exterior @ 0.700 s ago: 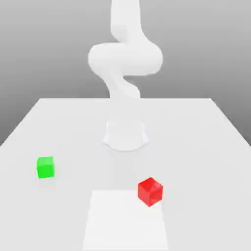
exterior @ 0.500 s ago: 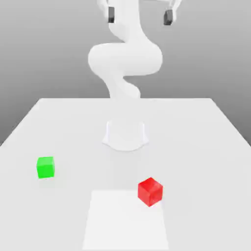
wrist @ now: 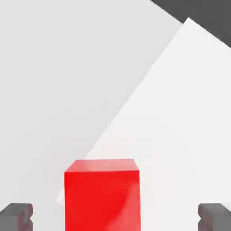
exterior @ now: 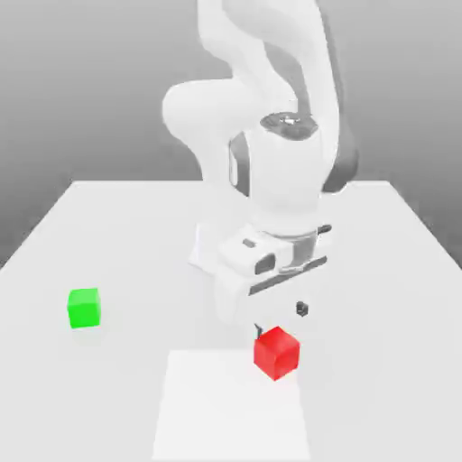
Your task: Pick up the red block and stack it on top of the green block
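Observation:
The red block sits on the table near the front, right of centre in the exterior view, at the corner of a lighter square patch. My gripper hangs just above and behind it, open, with nothing between its dark fingertips. In the hand view the red block lies between the two fingertips, with wide gaps on both sides of my gripper. The green block stands alone on the table far toward the exterior view's left.
The arm's round white base stands mid-table behind the red block. A lighter square patch marks the white table at the front. Open surface lies between the two blocks.
The hand has dropped from the top of the exterior view down to just above the red block, still open. Both blocks stay where they were.

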